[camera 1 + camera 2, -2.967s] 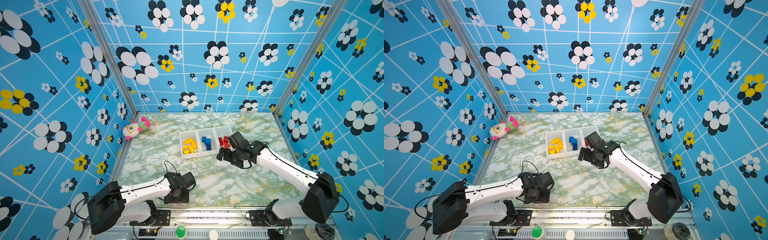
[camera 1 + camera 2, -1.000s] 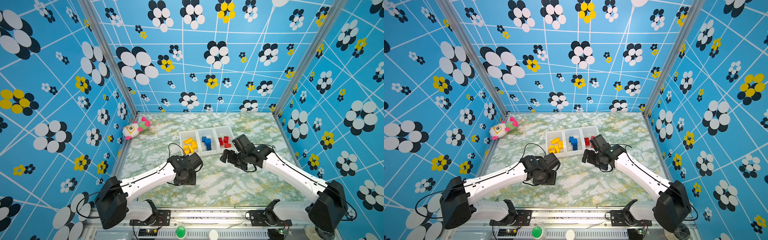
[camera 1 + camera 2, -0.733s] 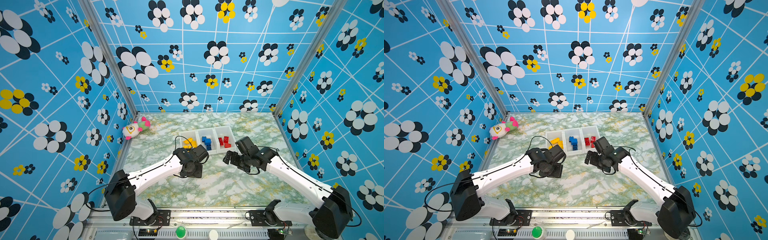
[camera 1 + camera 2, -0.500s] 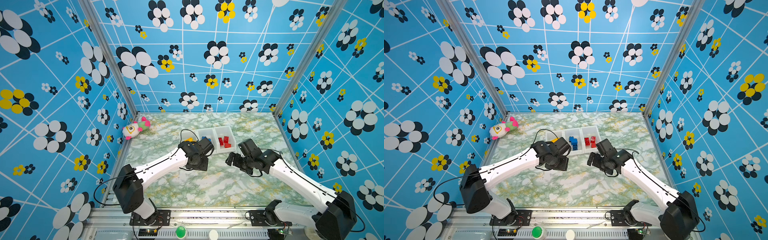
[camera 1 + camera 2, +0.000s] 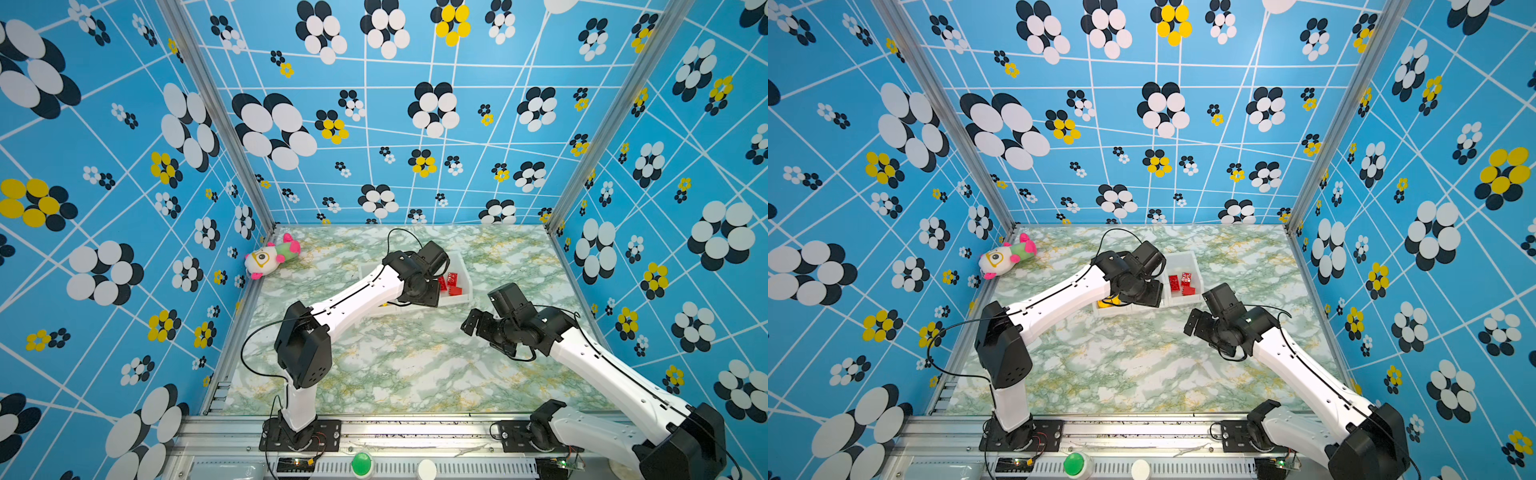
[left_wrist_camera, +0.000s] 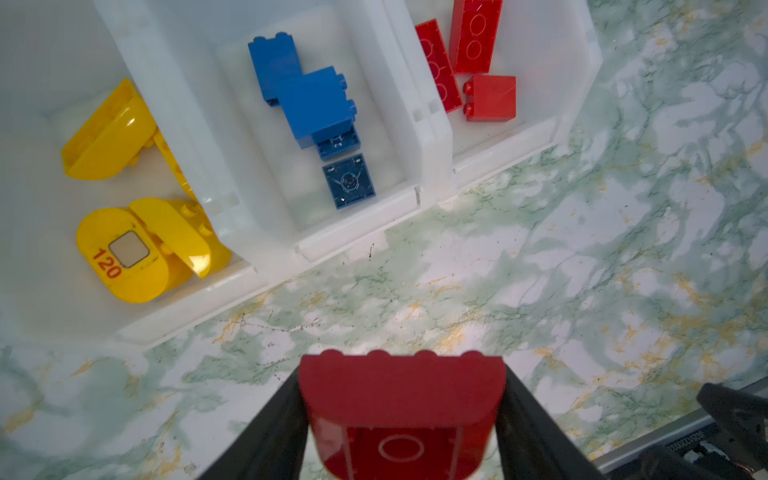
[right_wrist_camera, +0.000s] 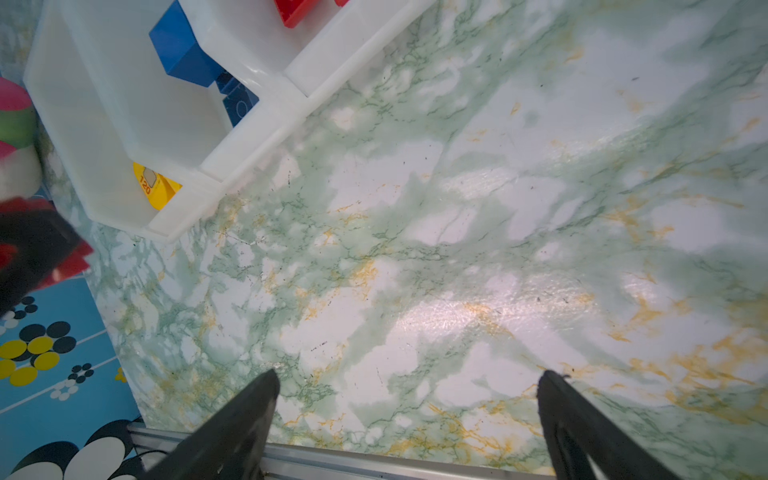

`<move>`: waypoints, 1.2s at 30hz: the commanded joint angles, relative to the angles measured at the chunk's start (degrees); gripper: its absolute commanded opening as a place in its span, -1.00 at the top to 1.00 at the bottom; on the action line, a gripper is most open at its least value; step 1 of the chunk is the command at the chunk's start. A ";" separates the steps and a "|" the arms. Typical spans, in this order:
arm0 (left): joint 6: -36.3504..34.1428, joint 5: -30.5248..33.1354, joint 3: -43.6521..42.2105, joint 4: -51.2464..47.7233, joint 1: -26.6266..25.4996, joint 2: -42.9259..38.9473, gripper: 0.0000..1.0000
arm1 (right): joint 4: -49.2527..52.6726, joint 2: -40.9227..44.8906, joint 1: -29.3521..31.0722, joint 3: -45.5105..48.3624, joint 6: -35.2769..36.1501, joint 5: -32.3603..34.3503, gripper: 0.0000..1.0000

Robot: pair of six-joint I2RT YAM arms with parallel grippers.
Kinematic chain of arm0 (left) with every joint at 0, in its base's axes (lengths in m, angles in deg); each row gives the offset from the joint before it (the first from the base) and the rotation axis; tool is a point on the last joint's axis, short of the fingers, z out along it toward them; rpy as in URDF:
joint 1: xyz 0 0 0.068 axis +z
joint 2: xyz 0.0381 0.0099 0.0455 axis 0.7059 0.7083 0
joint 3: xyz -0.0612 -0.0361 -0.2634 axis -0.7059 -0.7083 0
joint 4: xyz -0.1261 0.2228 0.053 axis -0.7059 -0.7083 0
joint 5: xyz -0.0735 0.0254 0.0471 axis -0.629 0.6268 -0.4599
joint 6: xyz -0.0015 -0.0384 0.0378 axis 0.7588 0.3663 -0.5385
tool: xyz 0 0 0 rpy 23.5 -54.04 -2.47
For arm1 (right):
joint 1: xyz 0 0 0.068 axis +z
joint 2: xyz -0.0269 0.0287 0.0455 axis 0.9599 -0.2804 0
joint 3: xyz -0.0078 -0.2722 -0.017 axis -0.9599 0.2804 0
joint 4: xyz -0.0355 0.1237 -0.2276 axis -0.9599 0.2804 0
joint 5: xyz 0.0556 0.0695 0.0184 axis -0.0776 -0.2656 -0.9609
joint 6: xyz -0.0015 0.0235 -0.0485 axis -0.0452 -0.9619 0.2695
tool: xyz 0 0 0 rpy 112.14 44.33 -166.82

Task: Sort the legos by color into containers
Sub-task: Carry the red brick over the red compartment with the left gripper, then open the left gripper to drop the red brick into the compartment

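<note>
My left gripper (image 6: 401, 376) is shut on a red arched lego (image 6: 399, 399), its two black fingers pressing its sides. In both top views the left gripper (image 5: 422, 291) (image 5: 1140, 291) hovers over the front of the containers (image 5: 466, 272) (image 5: 1197, 266) and hides much of them. The three joined white containers (image 6: 357, 232) hold yellow legos (image 6: 124, 245), blue legos (image 6: 307, 99) and red legos (image 6: 473, 41), one colour per bin. My right gripper (image 7: 407, 376) (image 5: 478, 328) (image 5: 1200, 324) is open and empty over bare tabletop, in front of the bins and to their right.
A white, green and pink plush toy (image 5: 270, 257) (image 5: 1005, 257) lies at the back left corner. Patterned blue walls close in three sides. A metal rail (image 5: 374, 424) runs along the front edge.
The left arm has swung from the front left of the table up to the containers with the red lego in its grip. The right arm has drawn back from the red bin toward the front right.
</note>
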 commanded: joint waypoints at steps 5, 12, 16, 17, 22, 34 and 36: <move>-1.94 -0.67 11.35 0.83 1.31 8.52 -0.09 | 3.50 1.80 -1.30 1.04 -0.13 1.09 -0.98; -3.17 -0.78 23.37 0.81 1.62 17.62 -0.09 | 4.72 2.36 -2.26 1.20 0.13 0.83 -0.98; -3.48 -1.40 31.74 -0.46 2.11 24.01 -0.09 | 5.34 2.29 -2.46 0.73 0.32 0.81 -0.99; -3.56 -1.56 33.78 -0.82 2.21 25.60 -0.09 | 5.48 2.34 -2.62 0.65 0.31 0.83 -0.99; -3.92 -1.89 41.13 -1.93 2.82 31.32 -0.09 | 6.17 2.55 -2.66 0.60 0.26 0.92 -0.99; -4.50 -2.55 42.51 0.51 4.08 33.86 -0.66 | 6.91 3.08 -2.72 0.60 -0.39 1.35 -0.99; -4.68 -2.57 42.49 0.92 4.12 33.54 -0.70 | 6.74 2.87 -2.73 0.42 -0.46 1.33 -0.99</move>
